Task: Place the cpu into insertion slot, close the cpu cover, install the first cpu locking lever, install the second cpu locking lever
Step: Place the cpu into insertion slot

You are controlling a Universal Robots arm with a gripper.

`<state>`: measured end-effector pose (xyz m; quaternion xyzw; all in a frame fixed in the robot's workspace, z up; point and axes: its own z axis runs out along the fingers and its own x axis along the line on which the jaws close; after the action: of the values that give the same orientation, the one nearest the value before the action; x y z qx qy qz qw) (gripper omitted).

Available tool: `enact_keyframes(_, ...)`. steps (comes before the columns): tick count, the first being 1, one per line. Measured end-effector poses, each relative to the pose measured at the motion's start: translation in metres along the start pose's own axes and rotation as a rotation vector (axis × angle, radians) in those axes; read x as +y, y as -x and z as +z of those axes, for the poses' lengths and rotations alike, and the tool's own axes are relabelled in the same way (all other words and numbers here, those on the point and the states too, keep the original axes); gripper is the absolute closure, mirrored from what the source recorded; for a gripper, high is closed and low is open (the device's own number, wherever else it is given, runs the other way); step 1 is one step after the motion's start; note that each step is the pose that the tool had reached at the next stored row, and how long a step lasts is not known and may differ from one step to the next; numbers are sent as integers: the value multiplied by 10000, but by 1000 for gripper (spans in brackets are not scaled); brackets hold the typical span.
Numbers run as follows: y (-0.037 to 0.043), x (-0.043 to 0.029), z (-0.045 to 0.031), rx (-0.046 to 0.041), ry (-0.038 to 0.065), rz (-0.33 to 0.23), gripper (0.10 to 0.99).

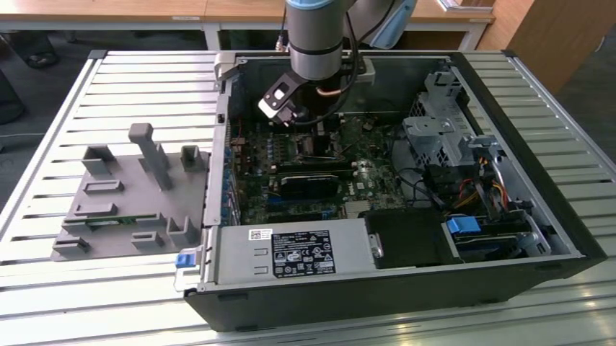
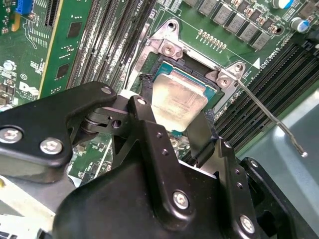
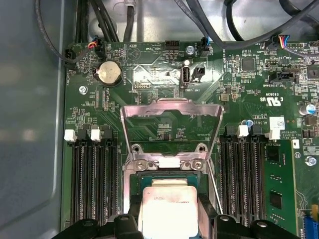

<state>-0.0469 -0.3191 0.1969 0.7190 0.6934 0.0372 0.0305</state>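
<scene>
In the exterior view the arm reaches down into the open computer case, which lies on the slatted table. The tool sits in the upper middle of the frame, over the green board.

In the second wrist view the tool has its two black fingers set narrow on opposite edges of the chip, so it appears to be gripping it. The chip lies flat, metal face up, directly over the socket. Being square, it has no long axis, and its edges look roughly in line with the socket's rim. Whether it is fully seated or just above the contacts cannot be told.

In the first wrist view the cover stands swung open beyond the chip, on the side away from the tool. A thin metal lever angles out unlatched just beside the socket.

There is faint print on the chip's face, white lettering on the board, and a white label on the power supply in the lower middle of the exterior view.
</scene>
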Motion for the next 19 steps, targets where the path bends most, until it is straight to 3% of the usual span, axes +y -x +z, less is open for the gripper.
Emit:
enact_keyframes(13, 0, -1, 15, -1, 1, 17, 561)
enact_keyframes(15, 0, -1, 16, -1, 1, 18, 545)
enact_keyframes(18, 0, -1, 16, -1, 1, 19, 427)
enact_keyframes(19, 0, 0, 17, -1, 1, 19, 427)
